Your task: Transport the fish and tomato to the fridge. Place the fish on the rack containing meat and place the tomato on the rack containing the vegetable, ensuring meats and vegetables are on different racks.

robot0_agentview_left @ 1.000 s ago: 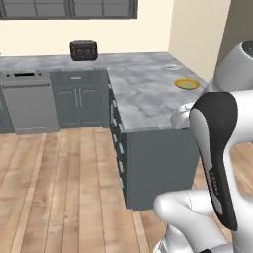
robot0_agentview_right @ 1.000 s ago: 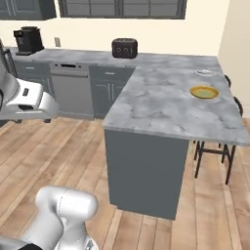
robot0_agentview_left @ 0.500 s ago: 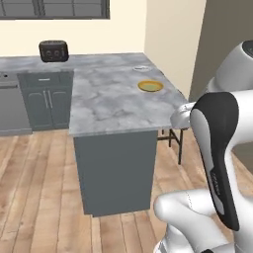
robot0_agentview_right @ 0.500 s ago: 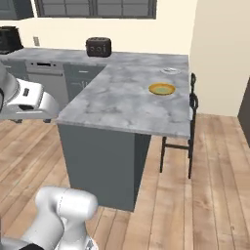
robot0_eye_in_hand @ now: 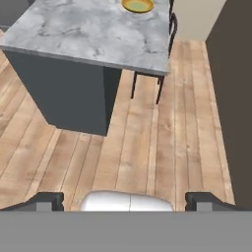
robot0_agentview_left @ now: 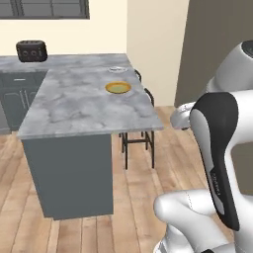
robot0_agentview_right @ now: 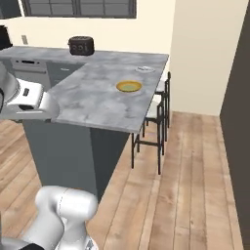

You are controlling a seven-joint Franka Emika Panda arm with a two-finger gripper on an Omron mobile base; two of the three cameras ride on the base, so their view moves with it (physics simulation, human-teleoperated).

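Note:
My gripper (robot0_eye_in_hand: 125, 202) is open, its two dark fingertips (robot0_eye_in_hand: 49, 201) wide apart with nothing between them, held over bare wooden floor. A plain dark wall rises at the right; it also fills the right edge. The fridge's inside, racks, meat and vegetable are hidden. I cannot make out the fish or the tomato.
A grey marble island counter (robot0_agentview_left: 84, 104) stands ahead to the left, carrying a yellow bowl (robot0_agentview_left: 118, 88) and a small pale plate (robot0_agentview_left: 117, 69), with a black toaster (robot0_agentview_left: 31, 50) on the counter behind it. Dark stools (robot0_agentview_right: 158, 110) stand at the island's right side. Wooden floor (robot0_eye_in_hand: 162, 142) lies between island and wall.
The whole picture has slid left as the base turned right: the island moved toward the left and the dark wall came into view on the right. The gripper stayed open.

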